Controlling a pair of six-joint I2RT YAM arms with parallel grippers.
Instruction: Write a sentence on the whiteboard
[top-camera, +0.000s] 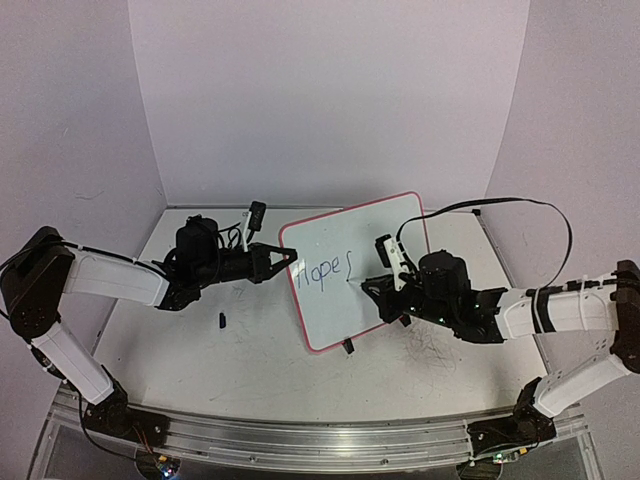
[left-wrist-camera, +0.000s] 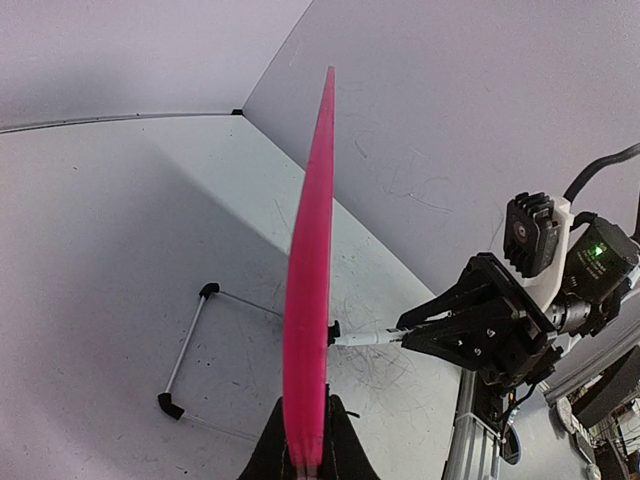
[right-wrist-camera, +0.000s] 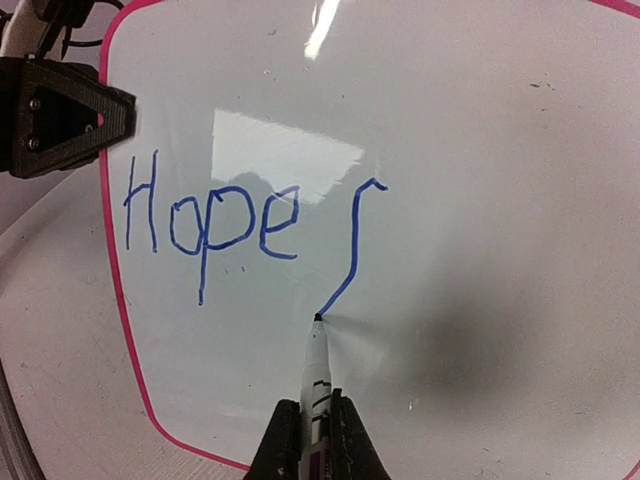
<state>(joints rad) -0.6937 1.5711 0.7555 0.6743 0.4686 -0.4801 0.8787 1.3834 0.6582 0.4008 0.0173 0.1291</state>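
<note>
The whiteboard (top-camera: 350, 270), white with a pink rim, stands tilted at the table's middle. My left gripper (top-camera: 290, 257) is shut on its left edge; in the left wrist view the board's pink rim (left-wrist-camera: 310, 300) runs edge-on up from that gripper (left-wrist-camera: 305, 455). My right gripper (top-camera: 372, 288) is shut on a white marker (right-wrist-camera: 316, 375), its tip touching the board. The sentence (right-wrist-camera: 240, 225) reads "Hope" in blue, followed by a long curved stroke ending at the marker tip. The marker also shows in the left wrist view (left-wrist-camera: 365, 339), held by my right gripper (left-wrist-camera: 425, 335).
A small black cap (top-camera: 221, 320) lies on the table left of the board. The board's wire stand with black feet (left-wrist-camera: 190, 350) rests on the table behind it. A black foot (top-camera: 348, 346) sticks out under the board's lower edge. Walls close in on three sides.
</note>
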